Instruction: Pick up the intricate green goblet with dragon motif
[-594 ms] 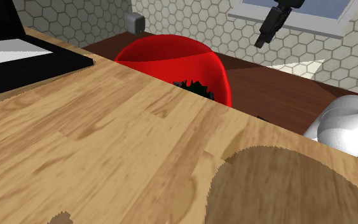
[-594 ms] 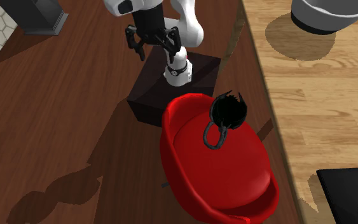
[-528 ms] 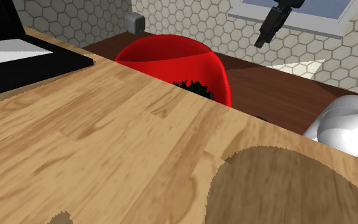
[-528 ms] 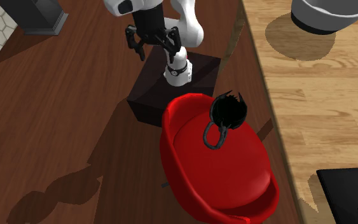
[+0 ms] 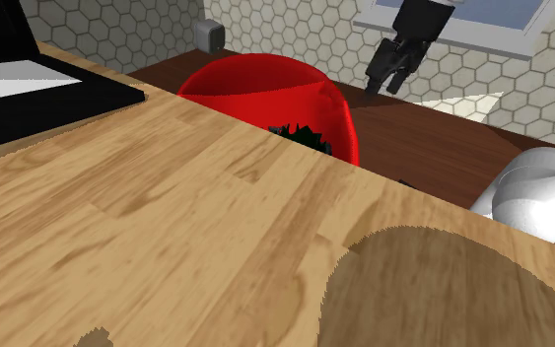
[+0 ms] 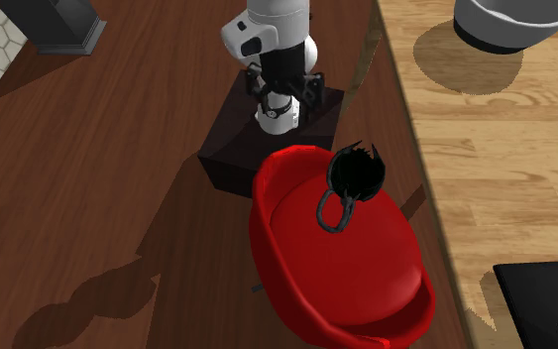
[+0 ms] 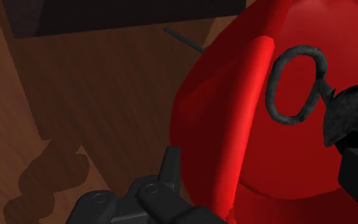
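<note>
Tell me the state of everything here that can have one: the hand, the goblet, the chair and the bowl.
hand: open, empty, in the air, apart from the goblet.
goblet: drawn black, standing upright on the chair seat, not held.
red chair: upright, close beside the table.
grey bowl: upright on the table.

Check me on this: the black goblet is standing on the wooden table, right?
Not quite. The black goblet is standing on the red chair, which stands beside the wooden table. The second exterior view shows this.
</note>
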`<move>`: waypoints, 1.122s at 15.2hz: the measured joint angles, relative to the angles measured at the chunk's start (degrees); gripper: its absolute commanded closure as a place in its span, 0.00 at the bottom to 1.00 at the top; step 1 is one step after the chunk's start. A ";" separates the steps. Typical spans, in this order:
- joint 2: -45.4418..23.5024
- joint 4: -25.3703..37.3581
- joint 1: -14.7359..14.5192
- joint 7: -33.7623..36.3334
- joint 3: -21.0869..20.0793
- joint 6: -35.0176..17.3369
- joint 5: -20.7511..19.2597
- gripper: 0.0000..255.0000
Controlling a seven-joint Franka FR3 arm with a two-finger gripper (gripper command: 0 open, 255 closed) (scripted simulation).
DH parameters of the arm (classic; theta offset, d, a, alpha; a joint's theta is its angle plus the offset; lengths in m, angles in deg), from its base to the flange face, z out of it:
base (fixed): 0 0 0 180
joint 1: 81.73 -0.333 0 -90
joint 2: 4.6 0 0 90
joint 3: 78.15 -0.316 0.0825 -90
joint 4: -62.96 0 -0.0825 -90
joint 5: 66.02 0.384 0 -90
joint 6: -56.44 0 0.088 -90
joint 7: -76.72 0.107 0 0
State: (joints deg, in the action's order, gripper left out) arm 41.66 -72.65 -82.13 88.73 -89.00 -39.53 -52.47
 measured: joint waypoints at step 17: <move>-10.99 -1.18 1.32 23.13 -17.09 -14.74 9.60 0.00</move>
State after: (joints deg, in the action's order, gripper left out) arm 30.68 -73.83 -80.82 111.86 -106.09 -54.27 -42.88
